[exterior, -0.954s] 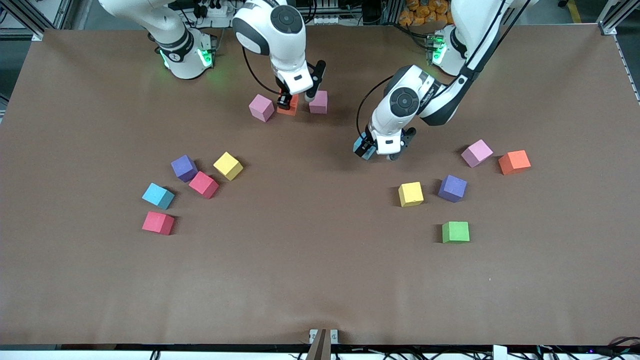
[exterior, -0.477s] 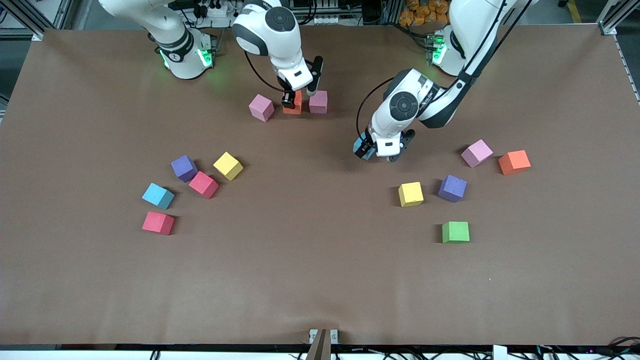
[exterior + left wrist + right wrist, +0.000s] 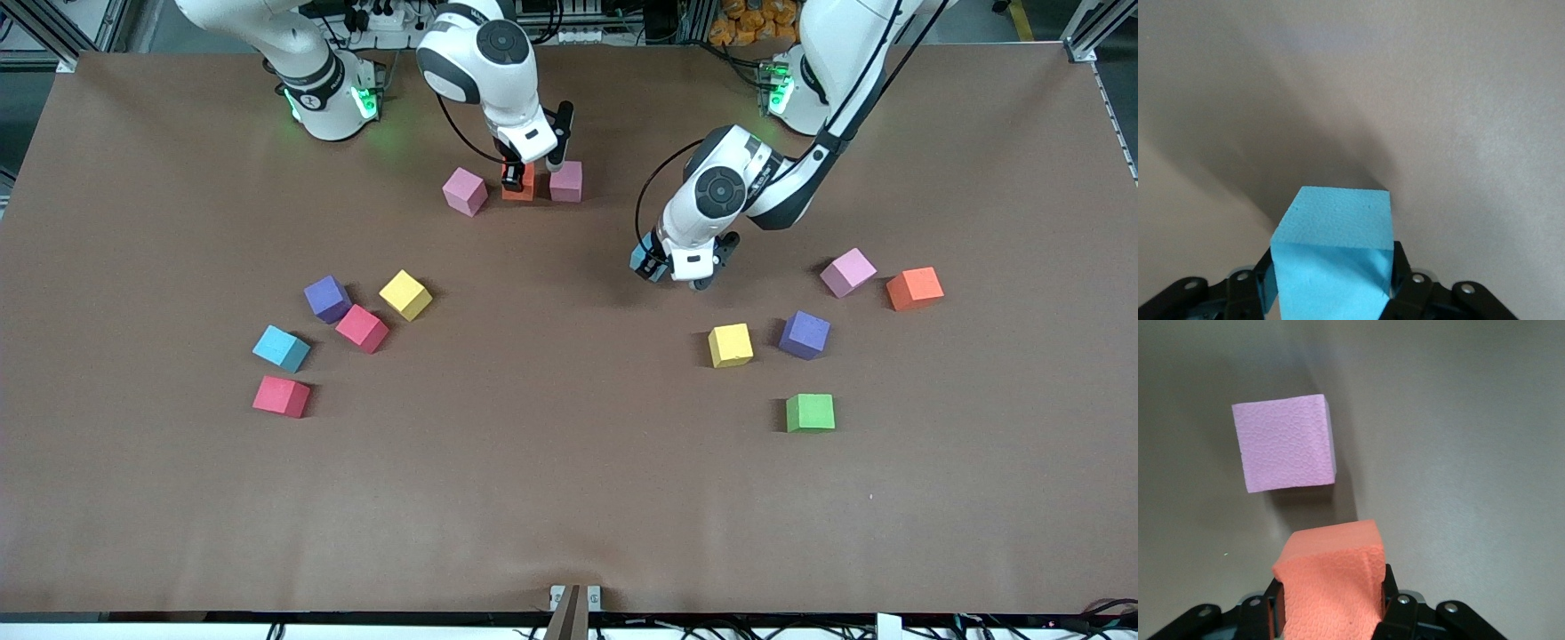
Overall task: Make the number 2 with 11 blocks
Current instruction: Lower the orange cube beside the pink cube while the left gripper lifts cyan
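My left wrist view shows the left tool [image 3: 1331, 293] closing on a light blue block [image 3: 1333, 260]. The right tool [image 3: 1331, 603] is clamped on an orange block [image 3: 1330, 583] between two pink blocks [image 3: 465, 191] [image 3: 565, 181], near the arms' bases. Thirteen blocks lie on the surface [image 3: 551, 480]. No number 2 is formed and I read no writing.

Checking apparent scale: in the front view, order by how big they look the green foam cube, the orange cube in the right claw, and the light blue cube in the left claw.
1. Green foam cube, fully visible.
2 and 3. Orange foam cube in the right claw and light blue foam cube in the left claw: both partly hidden, unranked.

White arms, black joints, black cables, green base lights.
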{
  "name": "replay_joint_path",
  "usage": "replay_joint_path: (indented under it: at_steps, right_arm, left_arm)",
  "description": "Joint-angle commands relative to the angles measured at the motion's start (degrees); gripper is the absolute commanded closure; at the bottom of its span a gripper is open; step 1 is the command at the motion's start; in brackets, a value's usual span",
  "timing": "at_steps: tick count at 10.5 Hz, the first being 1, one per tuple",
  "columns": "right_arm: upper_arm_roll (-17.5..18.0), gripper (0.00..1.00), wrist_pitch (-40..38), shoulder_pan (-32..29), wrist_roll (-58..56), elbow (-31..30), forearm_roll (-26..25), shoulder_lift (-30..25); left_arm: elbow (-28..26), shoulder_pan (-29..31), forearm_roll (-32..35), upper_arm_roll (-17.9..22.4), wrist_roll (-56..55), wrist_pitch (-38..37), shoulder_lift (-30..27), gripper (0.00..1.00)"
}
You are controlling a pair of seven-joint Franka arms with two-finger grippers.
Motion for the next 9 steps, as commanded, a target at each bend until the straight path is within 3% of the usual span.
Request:
replay_joint_path:
  at_steps: [1,7,9]
  right_arm:
    - [0.21,0.60,4.37,1.68,0.84,-0.06,-0.11,2.91]
    - [0.21,0.59,5.62,2.39,0.41,-0.24,-0.46,3.89]
    - [0.21,0.58,6.68,2.22,0.76,-0.41,-0.46,4.24]
  left_arm:
    - [-0.33,0.50,-0.33,-0.15,-0.78,0.01,-2.45,0.37]
    - [-0.68,0.42,-0.33,-0.41,-12.96,-2.45,-6.86,0.40]
    - [-0.68,0.07,-0.33,-0.76,-19.55,-4.29,-8.00,0.45]
